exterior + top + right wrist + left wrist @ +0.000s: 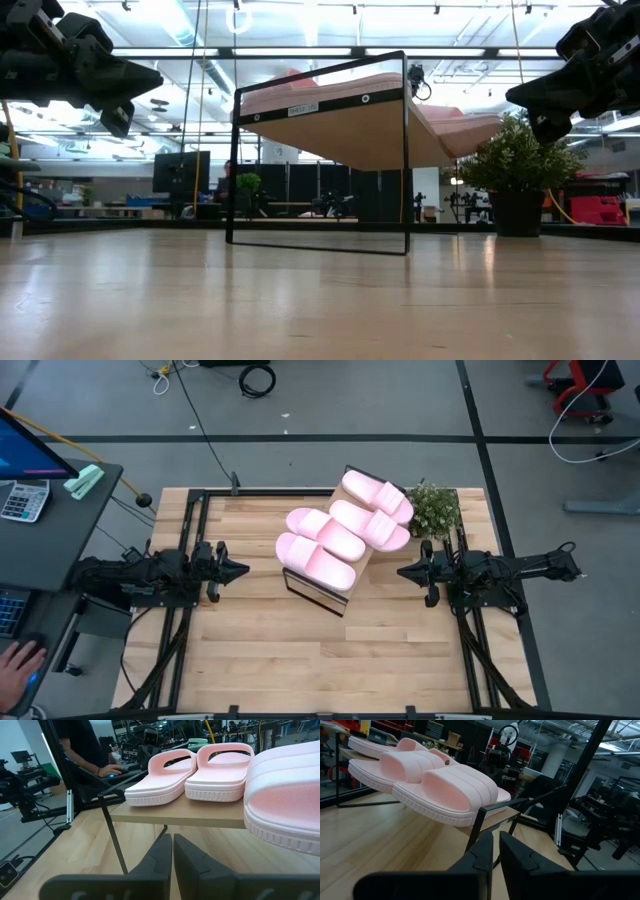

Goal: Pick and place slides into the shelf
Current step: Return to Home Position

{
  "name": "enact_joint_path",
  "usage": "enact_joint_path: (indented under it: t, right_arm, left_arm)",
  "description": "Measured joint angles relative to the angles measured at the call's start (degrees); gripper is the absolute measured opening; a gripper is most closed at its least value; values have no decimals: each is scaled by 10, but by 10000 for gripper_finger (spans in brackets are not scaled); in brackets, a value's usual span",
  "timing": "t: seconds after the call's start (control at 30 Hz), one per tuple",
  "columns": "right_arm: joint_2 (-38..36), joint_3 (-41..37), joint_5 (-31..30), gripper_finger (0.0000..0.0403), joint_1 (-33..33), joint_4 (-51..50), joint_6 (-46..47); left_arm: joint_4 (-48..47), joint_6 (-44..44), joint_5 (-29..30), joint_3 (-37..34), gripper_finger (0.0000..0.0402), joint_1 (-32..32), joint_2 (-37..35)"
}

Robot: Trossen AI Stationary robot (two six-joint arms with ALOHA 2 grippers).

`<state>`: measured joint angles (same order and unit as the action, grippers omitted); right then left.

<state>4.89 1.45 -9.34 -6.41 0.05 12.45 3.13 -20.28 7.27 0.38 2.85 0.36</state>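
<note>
Neatly, four pale pink foam slides [325, 532] with wide straps and thick ridged soles lie side by side on the shelf [200, 814], a light wood board on thin black wire legs, mid-bench [300, 660]. At either side the left end effector [240, 570] and right end effector [403, 571] hover level, fingers pressed together, holding nothing.

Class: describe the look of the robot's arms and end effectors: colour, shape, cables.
The left arm and right arm are black, chunky jointed segments with thin black cables alongside. The left end effector and right end effector each have two black angular fingers tapering to a point.
</note>
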Motion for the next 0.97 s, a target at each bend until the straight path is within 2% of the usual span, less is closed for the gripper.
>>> enact_joint_path:
  t: [0.27,0.63,0.97]
  right_arm:
    - [0,0,0,22,0,0,0]
    - [0,0,0,22,0,0,0]
    - [0,0,0,22,0,0,0]
  left_arm:
    - [0,0,0,0,25,0,0]
    - [0,0,0,0,40,0,0]
    - [0,0,0,0,26,0,0]
